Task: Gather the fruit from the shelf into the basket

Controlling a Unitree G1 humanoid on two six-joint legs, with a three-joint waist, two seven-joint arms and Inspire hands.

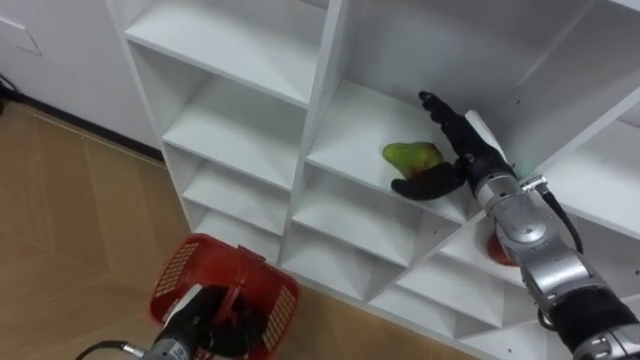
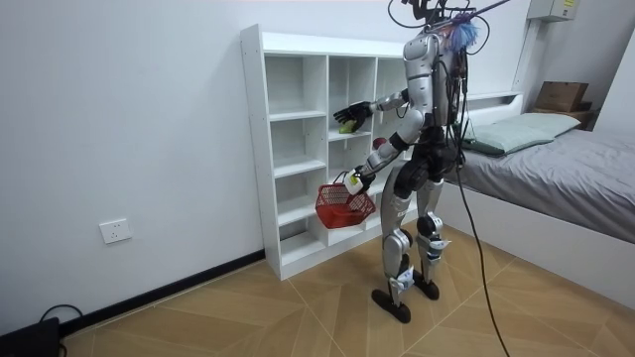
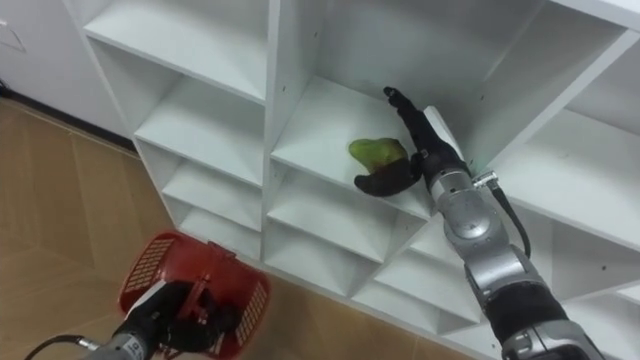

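Observation:
A green pear (image 1: 410, 155) lies on a middle shelf of the white closet (image 1: 325, 80). My right hand (image 1: 462, 140) is open around it, straight fingers behind the pear and thumb in front of it, low on the shelf. A red fruit (image 1: 497, 250) lies one shelf lower to the right, partly hidden by my forearm. My left hand (image 1: 190, 320) is shut on the handle of a red mesh basket (image 1: 180, 265), held low in front of the bottom shelves. In the room view I stand upright facing the closet (image 2: 298, 149), with the basket (image 2: 342, 206) at hip height.
The other closet compartments in view hold nothing. Wooden floor (image 1: 70, 220) lies to the left of the closet. In the room view a bed (image 2: 556, 169) stands close behind me on the room view's right, with a cardboard box (image 2: 561, 94) on its headboard shelf.

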